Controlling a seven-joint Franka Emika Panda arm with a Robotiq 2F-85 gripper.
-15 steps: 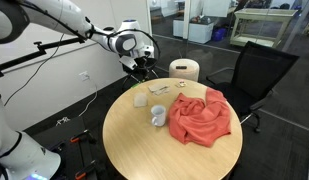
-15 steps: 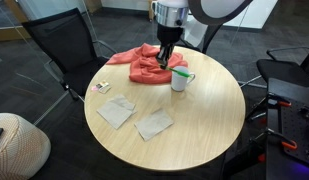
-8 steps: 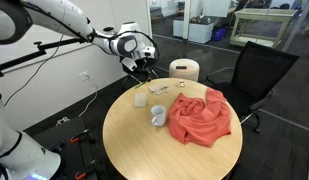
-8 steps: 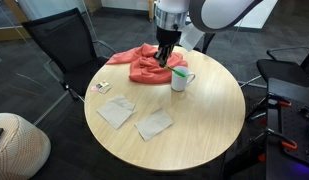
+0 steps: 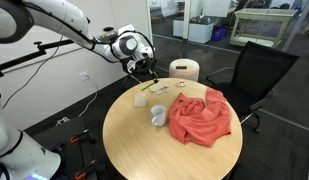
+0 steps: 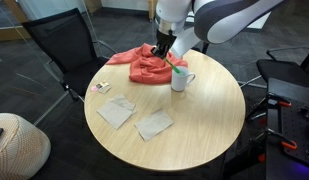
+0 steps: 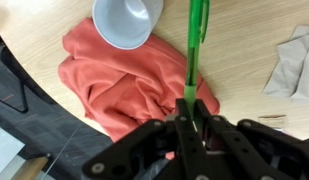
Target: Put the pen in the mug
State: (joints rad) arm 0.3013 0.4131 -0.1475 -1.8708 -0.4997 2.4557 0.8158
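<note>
**Above the red cloth: pen pinched in the jaws, outside the mug**

Seen from the wrist: jaws pressed together on the lower end of the green pen. Shaft running straight up the frame, over the cloth and then over bare counter, tip just right of the mug's rim. Mug upright, just beside the cloth, mouth open to the camera, inner wall plain white. Off to the right, a crumpled white paper piece. In an exterior view, pen held clear above the counter beside the mug, with two flat white pieces well apart from it. Beyond the counter's edge, a cream cylinder.
</note>
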